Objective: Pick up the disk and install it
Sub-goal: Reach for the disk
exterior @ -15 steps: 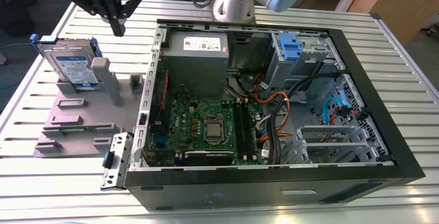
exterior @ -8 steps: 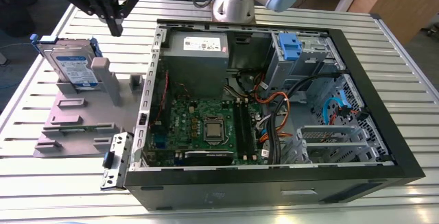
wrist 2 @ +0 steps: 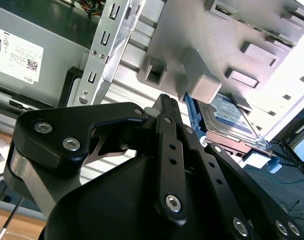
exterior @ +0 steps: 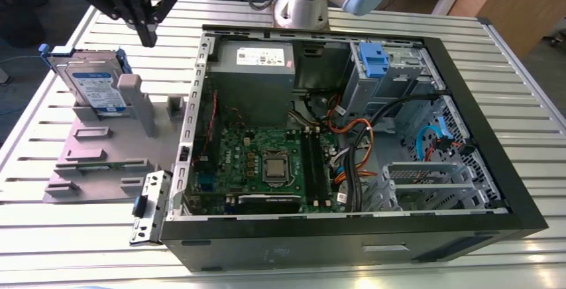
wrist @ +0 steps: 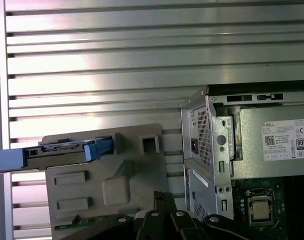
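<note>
My gripper [exterior: 148, 37] points straight down at the exterior view's upper left, fingers [exterior: 144, 22] pressed together and empty, near the disk [exterior: 95, 85] standing in its holder [exterior: 142, 107].

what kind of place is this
Probably a robotics lab bench: an open computer case on a slatted metal table, a grey fixture holding the disk, and the gripper nearby.
</note>
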Motion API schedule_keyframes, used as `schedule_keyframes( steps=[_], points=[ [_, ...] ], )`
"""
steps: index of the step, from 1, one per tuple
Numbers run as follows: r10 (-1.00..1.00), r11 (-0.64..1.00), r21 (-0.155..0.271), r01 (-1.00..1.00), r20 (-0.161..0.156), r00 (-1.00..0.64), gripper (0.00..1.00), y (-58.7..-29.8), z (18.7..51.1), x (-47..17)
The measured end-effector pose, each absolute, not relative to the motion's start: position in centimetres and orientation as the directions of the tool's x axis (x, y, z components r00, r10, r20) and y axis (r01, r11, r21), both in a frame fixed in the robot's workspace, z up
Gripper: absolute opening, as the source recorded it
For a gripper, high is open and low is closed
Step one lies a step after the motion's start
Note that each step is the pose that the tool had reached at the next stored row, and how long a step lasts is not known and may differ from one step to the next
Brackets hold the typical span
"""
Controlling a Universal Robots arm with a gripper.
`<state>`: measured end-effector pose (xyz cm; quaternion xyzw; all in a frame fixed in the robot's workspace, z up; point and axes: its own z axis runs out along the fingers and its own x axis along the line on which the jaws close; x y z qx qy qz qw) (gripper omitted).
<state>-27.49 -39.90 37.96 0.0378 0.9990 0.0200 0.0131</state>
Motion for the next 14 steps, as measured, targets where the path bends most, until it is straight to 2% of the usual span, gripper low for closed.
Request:
schedule_keyframes(
  steps=[14],
  points=[
    [0.076,0.996,0.041,0.075,-0.025,-0.997,0.11,-39.9,37.94,-27.84]
  ],
)
